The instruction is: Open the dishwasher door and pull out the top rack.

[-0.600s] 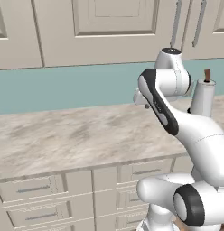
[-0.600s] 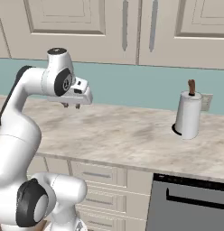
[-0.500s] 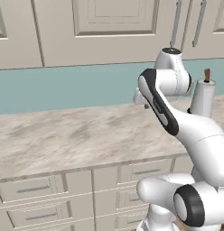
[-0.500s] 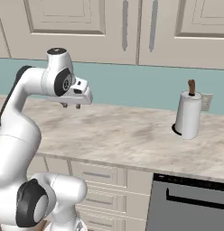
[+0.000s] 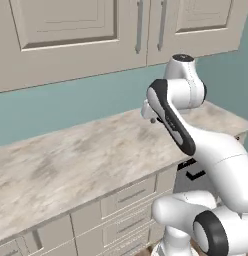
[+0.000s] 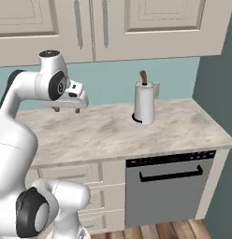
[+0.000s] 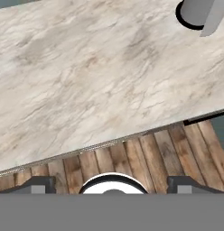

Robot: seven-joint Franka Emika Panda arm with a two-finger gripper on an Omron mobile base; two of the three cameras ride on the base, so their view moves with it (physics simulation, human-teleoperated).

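The dishwasher door (image 6: 167, 196) is a dark grey panel under the counter's right end, standing shut, with its black bar handle (image 6: 170, 176) near its top. A sliver of the door (image 5: 195, 172) peeks out behind my arm. The top rack is hidden behind the shut door. My gripper (image 6: 66, 110) hangs open and empty above the marble counter (image 6: 174, 128), well left of and above the door. In the hand view its fingertips (image 7: 39, 184) stand wide apart, looking down over the counter's front edge to the wooden floor (image 7: 145, 155).
A paper towel holder (image 6: 145, 105) stands at the back of the counter above the dishwasher, also seen as a grey cylinder (image 7: 199, 11). Beige drawer fronts (image 6: 66, 175) lie left of the door. Upper cabinets (image 6: 136, 28) hang overhead. A dark teal wall (image 6: 218, 70) closes the right side.
The whole picture has shifted, so the base has moved to the right: the dishwasher door and the counter's end have come further into view. The arm's pose has shifted slightly left and the gripper has opened wider.
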